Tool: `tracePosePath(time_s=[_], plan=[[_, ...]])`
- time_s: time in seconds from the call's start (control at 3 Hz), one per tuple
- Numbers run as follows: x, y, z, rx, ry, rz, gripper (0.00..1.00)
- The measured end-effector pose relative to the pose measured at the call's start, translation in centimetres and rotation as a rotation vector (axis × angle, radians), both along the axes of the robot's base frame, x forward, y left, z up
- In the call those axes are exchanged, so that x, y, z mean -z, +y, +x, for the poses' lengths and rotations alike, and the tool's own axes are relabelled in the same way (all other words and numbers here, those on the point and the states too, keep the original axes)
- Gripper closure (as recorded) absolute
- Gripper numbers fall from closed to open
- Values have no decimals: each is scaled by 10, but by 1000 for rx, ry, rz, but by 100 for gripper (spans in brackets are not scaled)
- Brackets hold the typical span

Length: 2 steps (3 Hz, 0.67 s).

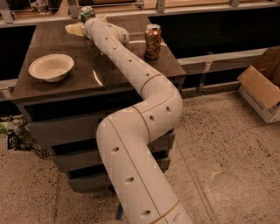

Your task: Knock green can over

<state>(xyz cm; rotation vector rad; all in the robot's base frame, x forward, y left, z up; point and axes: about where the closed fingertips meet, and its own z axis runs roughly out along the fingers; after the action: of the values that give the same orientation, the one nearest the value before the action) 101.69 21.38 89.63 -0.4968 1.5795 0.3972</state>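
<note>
The green can (86, 12) stands upright at the far back edge of the dark table (87, 78), with its silver top showing. My white arm reaches across the table to it. My gripper (89, 23) is at the arm's far end, right in front of and just below the can, mostly hidden behind the wrist. I cannot tell whether it touches the can.
An orange-gold can (153, 41) stands at the table's right side, close beside my forearm. A white bowl (51, 66) sits front left. My gripper's pale finger sticks out left of the wrist. A cardboard box (261, 89) is on the floor at right. A rail runs behind the table.
</note>
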Motion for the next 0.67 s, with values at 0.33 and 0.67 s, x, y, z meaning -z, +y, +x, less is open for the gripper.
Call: tracePosePath(time_s=[0.33, 0.67], plan=[[2, 6, 3, -9, -18, -10, 16], [3, 8, 4, -18, -33, -18, 40]])
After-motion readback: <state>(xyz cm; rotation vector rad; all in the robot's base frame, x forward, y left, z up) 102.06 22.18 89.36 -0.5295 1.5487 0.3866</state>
